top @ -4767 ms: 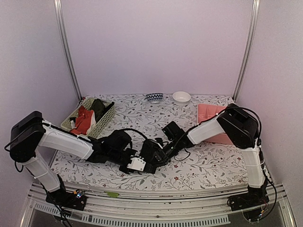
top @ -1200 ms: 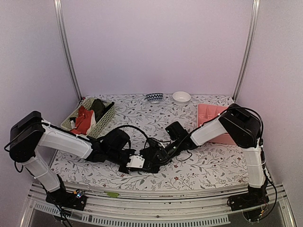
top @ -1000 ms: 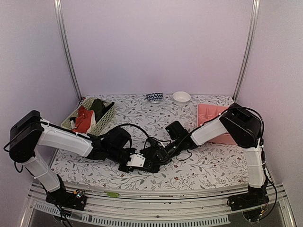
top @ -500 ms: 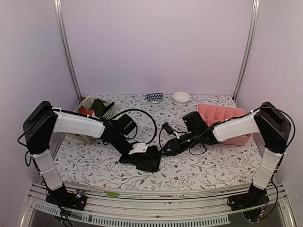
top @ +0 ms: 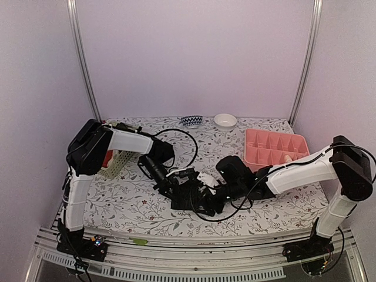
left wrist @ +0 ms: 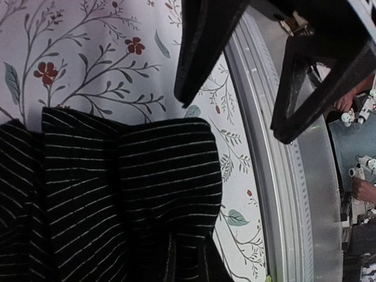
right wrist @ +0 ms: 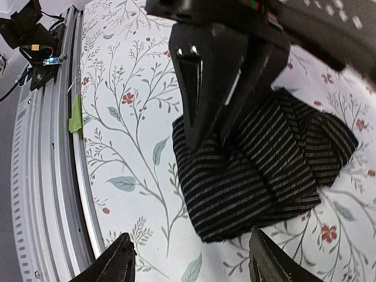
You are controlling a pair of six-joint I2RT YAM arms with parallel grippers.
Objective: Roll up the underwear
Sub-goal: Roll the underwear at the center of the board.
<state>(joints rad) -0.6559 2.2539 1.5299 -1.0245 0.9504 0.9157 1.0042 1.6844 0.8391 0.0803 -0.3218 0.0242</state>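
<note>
Two garments in view. At lower centre of the top view, flat on the floral table (top: 135,205): the black underwear (top: 189,198), striped, folded into a thick pad. Just at its upper left edge, the left gripper (top: 176,187) — fingers drawn nearly together, the cloth pinched between them. At its right edge, the right gripper (top: 209,202) — fingers spread apart and empty, hovering over the cloth. Farther left, half hidden behind the left arm, the red-orange underwear (top: 108,157) in the pale green basket (top: 120,163).
</note>
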